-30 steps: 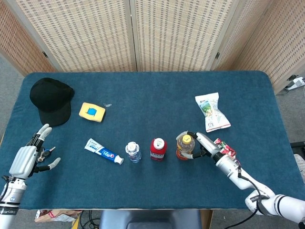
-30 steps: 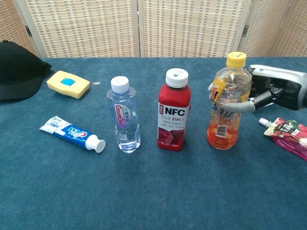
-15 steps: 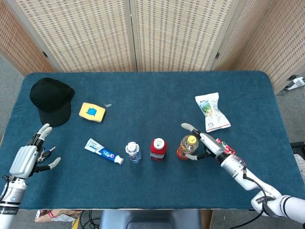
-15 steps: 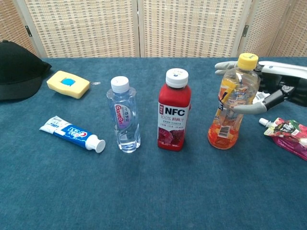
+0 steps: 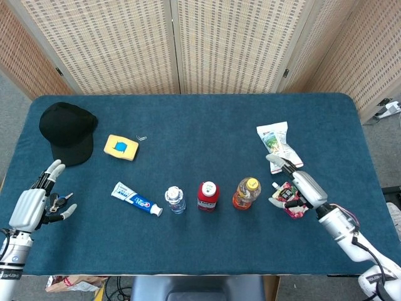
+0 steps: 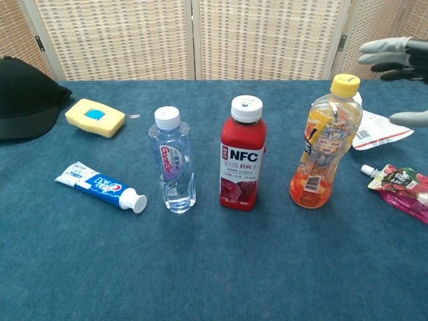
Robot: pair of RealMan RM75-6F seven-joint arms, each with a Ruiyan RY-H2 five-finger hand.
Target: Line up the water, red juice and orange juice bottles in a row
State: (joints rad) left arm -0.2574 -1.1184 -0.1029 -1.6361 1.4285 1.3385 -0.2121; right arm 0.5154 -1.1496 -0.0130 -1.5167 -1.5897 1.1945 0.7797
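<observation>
Three bottles stand upright in a row near the table's front. The clear water bottle is on the left, the red juice bottle in the middle, the orange juice bottle with a yellow cap on the right. My right hand hovers open to the right of the orange juice bottle, apart from it and holding nothing. My left hand hovers open at the table's front left edge, far from the bottles.
A toothpaste tube lies left of the water bottle. A yellow sponge and a black cap sit at the back left. A white snack bag and a red pouch lie to the right.
My right hand let go of the orange juice bottle and drew back to the right and upward. The bottle now stands alone. My left hand barely moved.
</observation>
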